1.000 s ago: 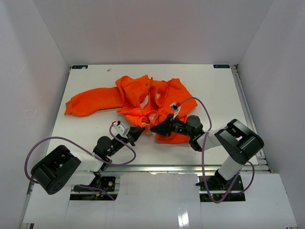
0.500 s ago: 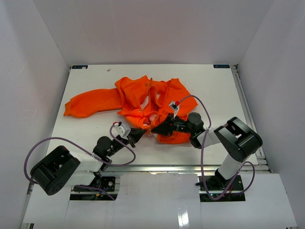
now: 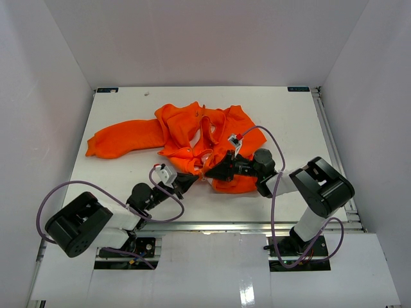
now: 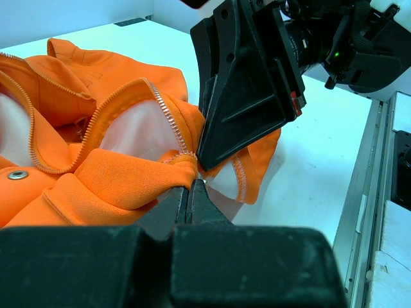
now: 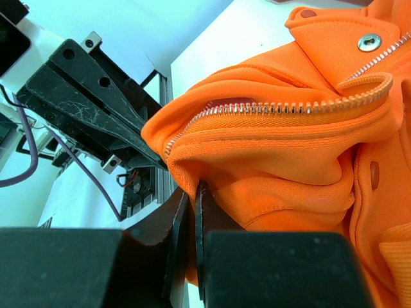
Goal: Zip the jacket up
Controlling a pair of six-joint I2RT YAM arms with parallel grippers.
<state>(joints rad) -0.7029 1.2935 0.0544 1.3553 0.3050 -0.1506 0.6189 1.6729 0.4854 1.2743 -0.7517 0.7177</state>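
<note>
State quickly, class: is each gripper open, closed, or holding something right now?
Left gripper: closed, pinching the jacket at its hem.
Right gripper: closed, pinching a fold of the jacket.

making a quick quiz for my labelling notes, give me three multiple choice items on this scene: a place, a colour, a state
1. In the top view the jacket lays its long sleeve toward: A the left side of the table; B the right side; C the near edge.
2. The lining is: A black; B blue; C pale whitish.
3. The zipper is: A fully zipped; B open, its rows apart; C hidden.
Answers: 1 A, the sleeve stretches left; 2 C, pale fabric shows inside the orange; 3 B, lining shows between the rows of teeth.
</note>
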